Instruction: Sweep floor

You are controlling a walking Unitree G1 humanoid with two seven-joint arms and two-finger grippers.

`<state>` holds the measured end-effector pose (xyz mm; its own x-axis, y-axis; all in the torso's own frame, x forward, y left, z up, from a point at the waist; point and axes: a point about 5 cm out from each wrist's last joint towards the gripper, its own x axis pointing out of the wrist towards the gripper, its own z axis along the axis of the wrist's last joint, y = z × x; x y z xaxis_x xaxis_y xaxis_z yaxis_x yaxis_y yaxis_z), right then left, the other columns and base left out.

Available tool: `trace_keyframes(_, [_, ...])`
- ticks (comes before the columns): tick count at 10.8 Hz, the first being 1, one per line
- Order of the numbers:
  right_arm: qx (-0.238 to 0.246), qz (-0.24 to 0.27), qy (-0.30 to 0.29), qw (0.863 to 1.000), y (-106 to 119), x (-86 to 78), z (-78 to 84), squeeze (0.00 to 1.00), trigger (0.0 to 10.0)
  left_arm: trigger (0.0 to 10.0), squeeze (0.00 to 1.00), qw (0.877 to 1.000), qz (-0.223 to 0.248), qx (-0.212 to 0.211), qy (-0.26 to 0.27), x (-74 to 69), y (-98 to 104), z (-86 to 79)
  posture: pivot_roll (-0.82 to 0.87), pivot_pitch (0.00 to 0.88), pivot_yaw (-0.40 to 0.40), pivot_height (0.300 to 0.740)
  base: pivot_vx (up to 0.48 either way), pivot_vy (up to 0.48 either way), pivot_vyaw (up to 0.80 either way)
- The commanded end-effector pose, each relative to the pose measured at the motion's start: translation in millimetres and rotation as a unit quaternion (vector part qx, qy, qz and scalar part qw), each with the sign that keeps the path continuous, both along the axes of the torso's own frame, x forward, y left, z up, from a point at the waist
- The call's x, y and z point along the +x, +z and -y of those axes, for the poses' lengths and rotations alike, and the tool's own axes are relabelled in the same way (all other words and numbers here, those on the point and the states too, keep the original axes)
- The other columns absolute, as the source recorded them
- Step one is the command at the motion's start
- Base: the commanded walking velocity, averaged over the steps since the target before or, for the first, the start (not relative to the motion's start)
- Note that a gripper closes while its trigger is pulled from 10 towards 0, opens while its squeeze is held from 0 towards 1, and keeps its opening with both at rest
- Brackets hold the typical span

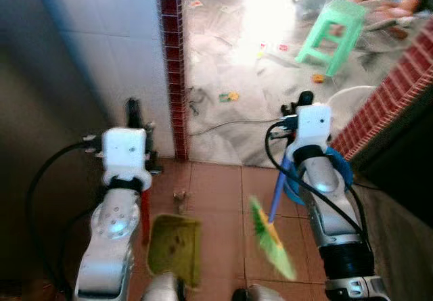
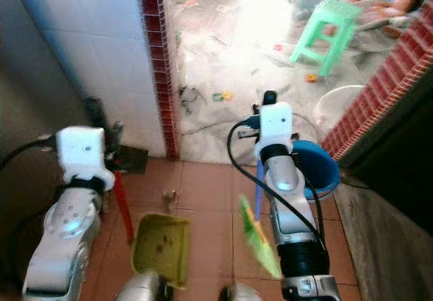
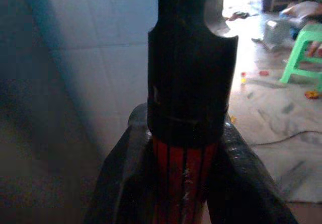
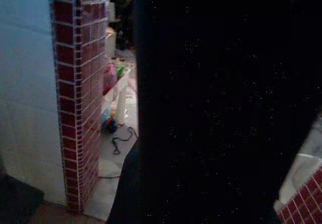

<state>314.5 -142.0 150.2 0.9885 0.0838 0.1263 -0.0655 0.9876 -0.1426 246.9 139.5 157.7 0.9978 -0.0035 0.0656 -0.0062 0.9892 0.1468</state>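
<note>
Dustpan [image 1: 174, 248] pan holds grime; left fingers [image 3: 126, 178] clamp its red handle [image 3: 183, 183].

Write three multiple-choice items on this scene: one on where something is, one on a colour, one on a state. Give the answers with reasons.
1. Where does the dustpan lie?
A. On the terracotta floor tiles between the two arms
B. On the green stool
C. Inside the blue basin

2. What colour is the plastic stool in the bright room beyond?
A. Red
B. Green
C. Black

3. What is the left tool doing?
A. Hanging open over the floor
B. Closed around a red handle
C. Resting on the stool

Answers:
1. A, the yellow-green pan sits on the tiles just in front of the robot, beside the broom head.
2. B, its seat and legs are mint green.
3. B, the left wrist view shows both black fingers pressed against the red handle with the black cap above.
</note>
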Motion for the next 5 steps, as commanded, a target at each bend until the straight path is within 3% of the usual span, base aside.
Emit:
trace_keyframes(1, [-0.003,0.023,0.012,1.000,10.4,0.9,-7.8,0.00,10.0,10.0,0.00,0.999,0.035,0.009,0.003,1.9,15.7,1.7,0.04,0.085,-0.035,0.740,0.000,0.000,0.80])
trace_keyframes(5, [-0.010,0.031,0.018,0.999,13.6,2.9,-10.2,0.00,10.0,10.0,0.00,1.000,0.029,-0.001,-0.004,3.1,16.0,7.0,0.03,0.096,-0.034,0.740,0.000,0.000,0.80])
